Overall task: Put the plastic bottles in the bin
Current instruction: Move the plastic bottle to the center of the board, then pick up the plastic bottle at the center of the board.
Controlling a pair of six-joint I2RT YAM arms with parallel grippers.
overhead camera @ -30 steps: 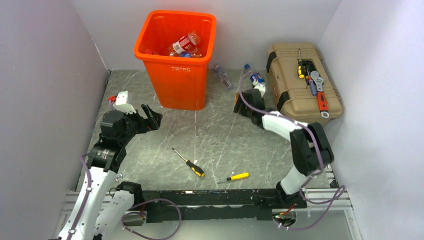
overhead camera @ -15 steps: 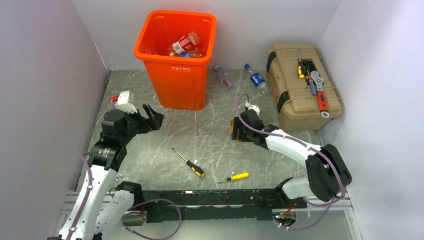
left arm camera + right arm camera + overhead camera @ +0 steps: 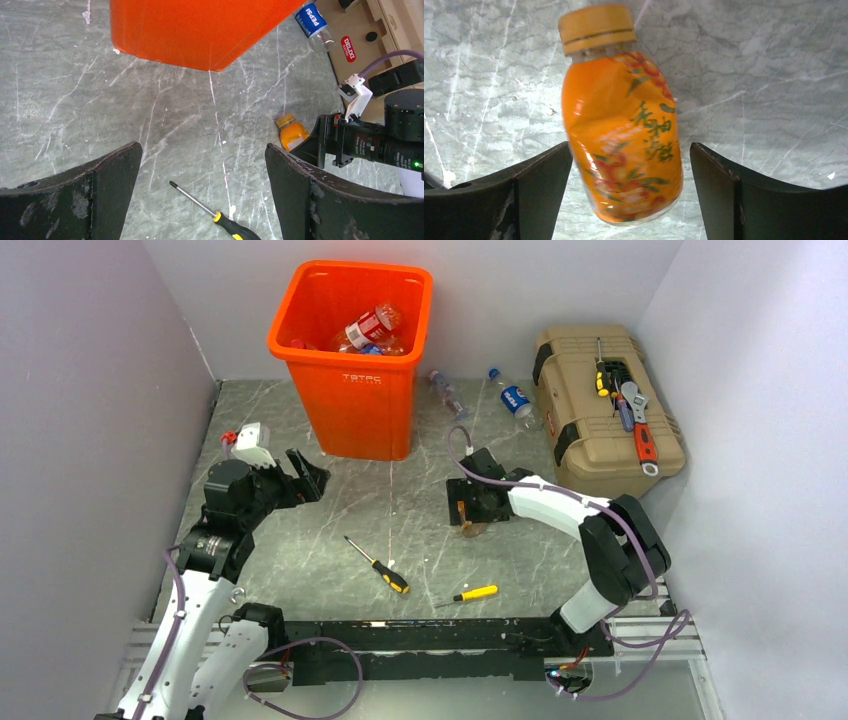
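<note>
Both grippers stand released: the right gripper (image 3: pixel 629 155) straddles a crumpled orange plastic bottle (image 3: pixel 619 105), yellow-capped, mid-frame; the left gripper (image 3: pixel 308 476), centre-left overhead, holds nothing.

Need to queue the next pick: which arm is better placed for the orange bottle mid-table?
Right, likely: the right end effector is open astride the orange bottle; the left end effector hangs away near the bin.
</note>
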